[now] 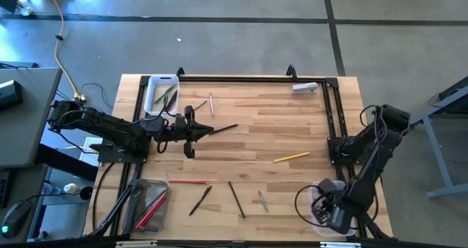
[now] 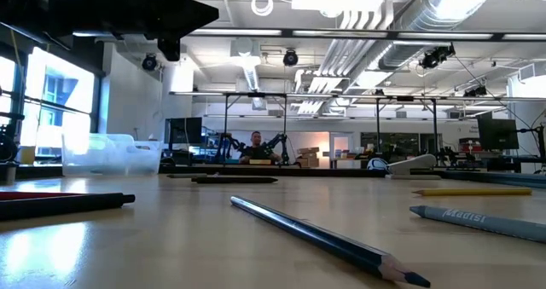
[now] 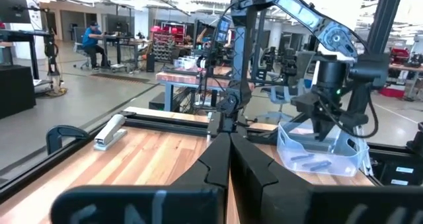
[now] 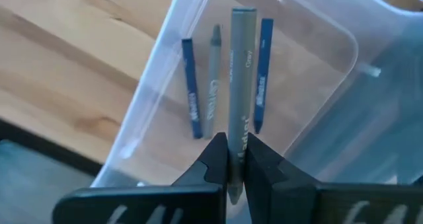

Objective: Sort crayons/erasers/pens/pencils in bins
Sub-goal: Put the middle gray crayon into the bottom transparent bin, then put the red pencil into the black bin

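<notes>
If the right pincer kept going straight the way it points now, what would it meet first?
Probably the clear bin floor. The right pincer, shut on a grey crayon, points down into it, where two blue crayons and a grey one lie. Depth is hard to judge.

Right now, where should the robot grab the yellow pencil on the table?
The yellow pencil: pinch its middle from straight above, fingers across its thin width. It lies flat on the table, nothing beside it, so the middle probably keeps it level.
</notes>
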Tool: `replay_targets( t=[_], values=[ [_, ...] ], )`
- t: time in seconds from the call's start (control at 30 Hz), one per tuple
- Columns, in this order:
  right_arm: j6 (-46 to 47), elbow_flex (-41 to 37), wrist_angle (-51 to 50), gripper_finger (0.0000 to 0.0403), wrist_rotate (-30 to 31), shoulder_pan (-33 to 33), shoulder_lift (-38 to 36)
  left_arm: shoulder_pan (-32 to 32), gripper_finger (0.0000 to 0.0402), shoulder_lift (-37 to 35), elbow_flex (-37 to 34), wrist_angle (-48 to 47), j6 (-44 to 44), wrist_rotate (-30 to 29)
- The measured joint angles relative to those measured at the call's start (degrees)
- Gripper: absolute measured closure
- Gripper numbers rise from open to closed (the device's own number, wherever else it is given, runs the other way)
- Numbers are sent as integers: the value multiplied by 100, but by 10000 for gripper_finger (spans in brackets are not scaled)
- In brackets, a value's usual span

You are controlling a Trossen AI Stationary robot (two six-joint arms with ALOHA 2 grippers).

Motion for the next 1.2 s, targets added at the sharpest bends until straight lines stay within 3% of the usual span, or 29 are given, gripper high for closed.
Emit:
replay_targets(
  t=[0.43, 0.73, 1.07, 1.2],
  values=[
    [-798, -2, 46, 397, -408, -52, 965, 0, 401, 0, 0, 1, -6, -2],
    [-919, -4, 87, 396, -479, -83, 1114, 0, 401, 0, 0, 2, -17, -17],
    [-1030, -7, -134, 314, -702, -245, 1112, 0, 401, 0, 0, 2, -53, 2],
    [-1201, -7, -137, 285, -1109, -352, 1082, 0, 401, 0, 0, 3, -52, 4]
  ],
)
